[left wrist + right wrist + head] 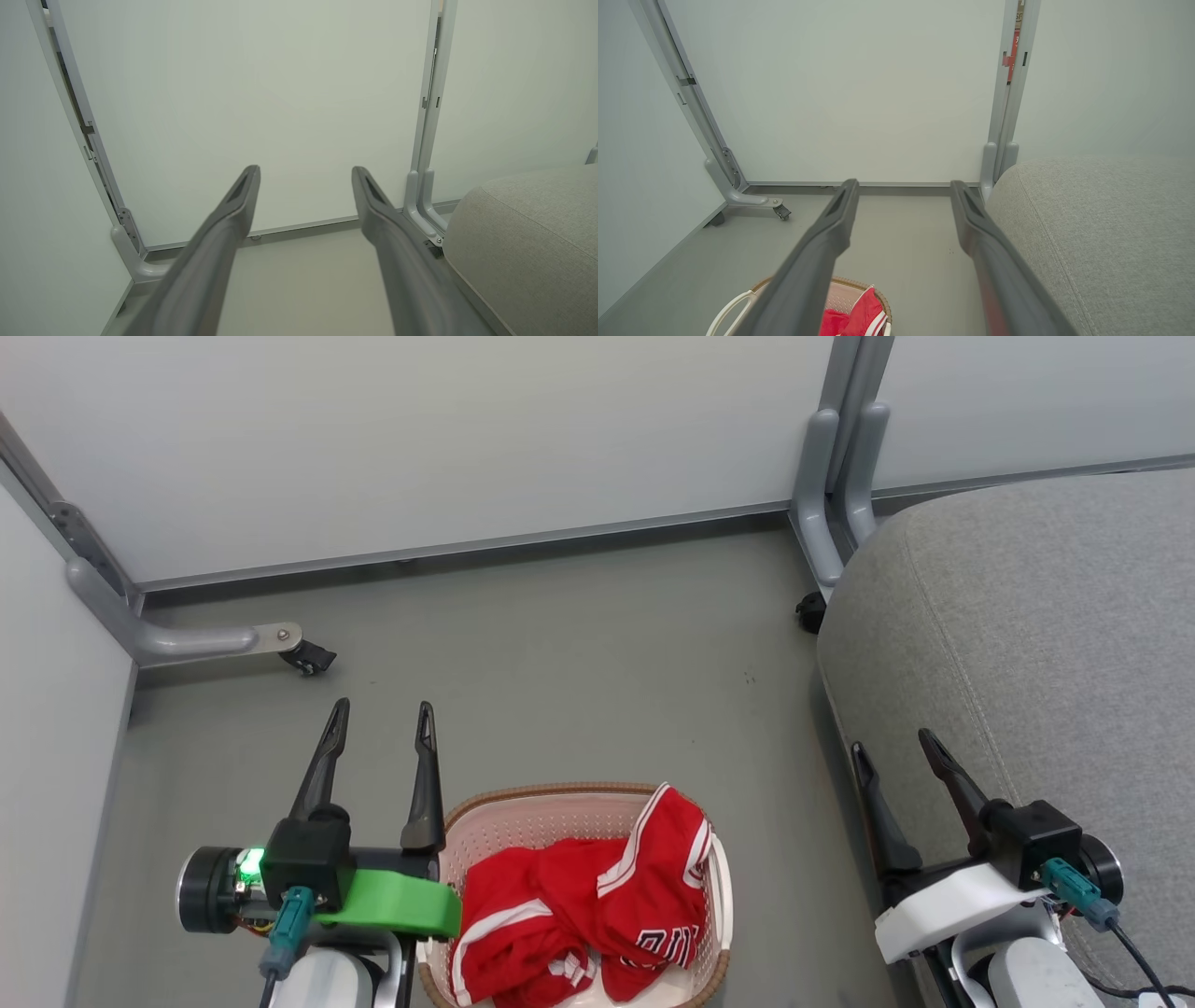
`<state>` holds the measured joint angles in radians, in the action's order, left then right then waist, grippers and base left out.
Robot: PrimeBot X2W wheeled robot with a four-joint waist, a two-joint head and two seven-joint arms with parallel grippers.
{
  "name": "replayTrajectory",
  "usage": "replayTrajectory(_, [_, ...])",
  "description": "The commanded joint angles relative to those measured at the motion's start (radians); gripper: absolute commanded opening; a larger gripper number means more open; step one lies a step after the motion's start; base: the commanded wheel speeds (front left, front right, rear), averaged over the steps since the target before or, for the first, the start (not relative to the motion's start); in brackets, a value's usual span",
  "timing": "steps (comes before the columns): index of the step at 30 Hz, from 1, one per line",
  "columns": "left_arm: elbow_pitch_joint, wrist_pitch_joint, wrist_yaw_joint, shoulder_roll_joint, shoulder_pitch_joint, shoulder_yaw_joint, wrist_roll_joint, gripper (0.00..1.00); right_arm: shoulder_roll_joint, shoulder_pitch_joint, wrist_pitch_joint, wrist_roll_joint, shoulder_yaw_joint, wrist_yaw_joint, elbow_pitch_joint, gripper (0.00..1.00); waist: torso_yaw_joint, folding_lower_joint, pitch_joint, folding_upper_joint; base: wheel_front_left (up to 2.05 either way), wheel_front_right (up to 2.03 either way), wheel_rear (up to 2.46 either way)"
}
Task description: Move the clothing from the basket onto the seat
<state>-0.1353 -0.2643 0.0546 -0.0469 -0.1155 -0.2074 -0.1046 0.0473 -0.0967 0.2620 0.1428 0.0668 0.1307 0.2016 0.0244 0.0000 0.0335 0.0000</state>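
Red clothing (583, 910) with white stripe trim lies crumpled in the cream basket (504, 817) on the floor at the bottom centre of the head view; dark lettering shows on one fold. The grey seat (1027, 644) fills the right side. My left gripper (383, 719) hangs open just left of the basket, fingers pointing away, nothing between them. My right gripper (894, 747) is open at the seat's front edge, right of the basket. The right wrist view looks past its gripper (903, 186) at the clothing (852, 315) and basket (854, 283) below, seat (1101, 224) at right. Through the left gripper (306, 173) show the white partition and bare floor.
White partition panels on grey frames close off the back and left. A frame foot with a castor (308, 658) reaches onto the floor at the left, and a grey post (831, 495) with a castor (810, 612) stands by the seat's far corner. Bare grey floor (579, 663) lies beyond the basket.
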Motion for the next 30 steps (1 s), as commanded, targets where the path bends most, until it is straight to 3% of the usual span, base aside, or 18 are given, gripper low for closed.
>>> replayTrajectory(1, [-0.001,0.0,0.005,-0.006,-0.014,0.002,0.004,1.0,0.005,-0.012,0.005,-0.004,-0.005,0.0,0.008,1.0,0.0,0.0,0.0,0.0,0.0,0.0,0.0])
replayTrajectory(19, [-0.004,0.0,-0.004,-0.006,-0.022,0.005,-0.006,1.0,0.005,-0.027,0.005,0.004,0.001,0.0,0.01,1.0,-0.009,0.0,0.02,0.0,0.0,0.0,0.0])
replayTrajectory(30, [-0.059,0.0,-0.063,-0.008,-0.091,0.004,0.028,1.0,0.005,-0.069,0.003,0.018,0.014,0.0,-0.036,1.0,-0.073,0.0,0.098,0.0,0.0,0.0,0.0])
